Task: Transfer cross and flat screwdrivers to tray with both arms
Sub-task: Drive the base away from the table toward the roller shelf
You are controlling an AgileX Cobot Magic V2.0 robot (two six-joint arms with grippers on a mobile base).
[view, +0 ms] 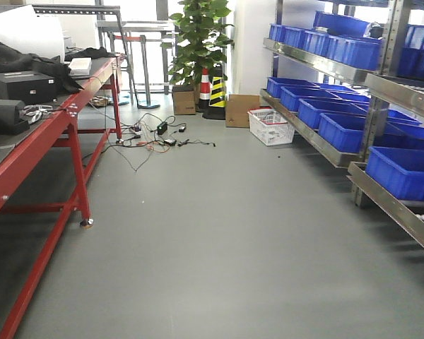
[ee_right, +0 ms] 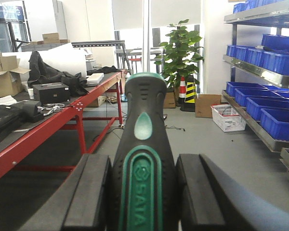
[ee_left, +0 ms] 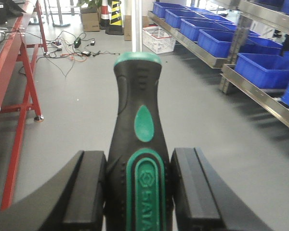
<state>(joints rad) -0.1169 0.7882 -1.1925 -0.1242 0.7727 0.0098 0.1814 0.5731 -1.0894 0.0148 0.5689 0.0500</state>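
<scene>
My left gripper (ee_left: pixel 138 192) is shut on a screwdriver (ee_left: pixel 137 120) with a black handle and green accents; its steel shaft points up and away over the floor. My right gripper (ee_right: pixel 143 197) is shut on the other screwdriver (ee_right: pixel 143 125), the same black and green, shaft pointing up. Both handles sit squarely between the black pads. Which one is cross or flat cannot be told. The grey tray is out of view. Neither arm shows in the front view.
A red-framed workbench (view: pixel 63 113) with black cases runs along the left. Shelves of blue bins (view: pixel 339 120) line the right. Cables (view: pixel 152 138), a potted plant (view: pixel 198 42), a striped cone (view: pixel 216 92) and a white basket (view: pixel 271 126) stand on the grey floor.
</scene>
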